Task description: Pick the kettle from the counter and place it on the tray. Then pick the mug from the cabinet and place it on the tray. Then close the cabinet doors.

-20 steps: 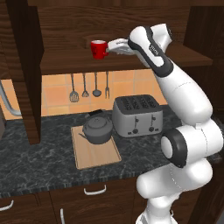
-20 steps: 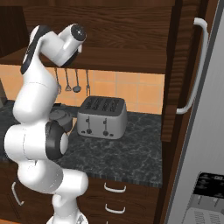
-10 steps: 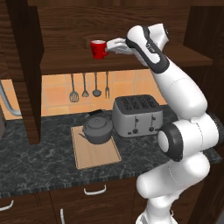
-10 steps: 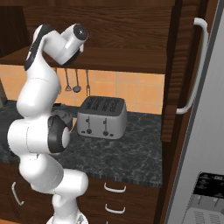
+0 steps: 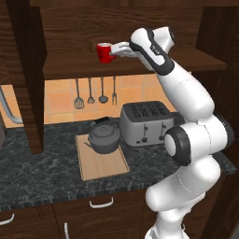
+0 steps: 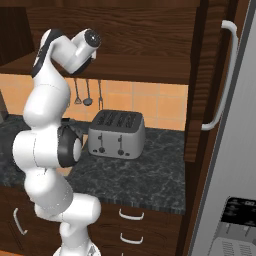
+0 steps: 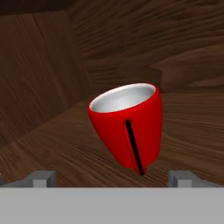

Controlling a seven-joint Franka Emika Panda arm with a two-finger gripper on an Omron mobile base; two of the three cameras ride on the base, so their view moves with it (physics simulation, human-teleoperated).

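Dark bench (image 5: 42,168) from the left base: the kettle (image 5: 105,138) sits on the tray (image 5: 100,163), so that step looks done. The gripper (image 5: 117,48) reaches the mug (image 5: 104,52) on the cabinet (image 5: 70,65) shelf. Hand view: jaws apart, mug (image 7: 129,127) between, not yet grasped; doors remain.

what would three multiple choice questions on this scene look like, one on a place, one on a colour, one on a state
1. Where is the kettle?
A. on the tray
B. on the cabinet shelf
C. on top of the toaster

2. What colour is the mug outside?
A. white
B. red
C. grey

3. How is the gripper?
A. shut on the mug
B. shut on the kettle
C. open, with the mug ahead of it

Answers: 1 A, the kettle stands on the wood tray on the counter. 2 B, its outside is glossy red, with a white inside. 3 C, the fingertips stand wide apart and the mug sits unheld on the shelf.
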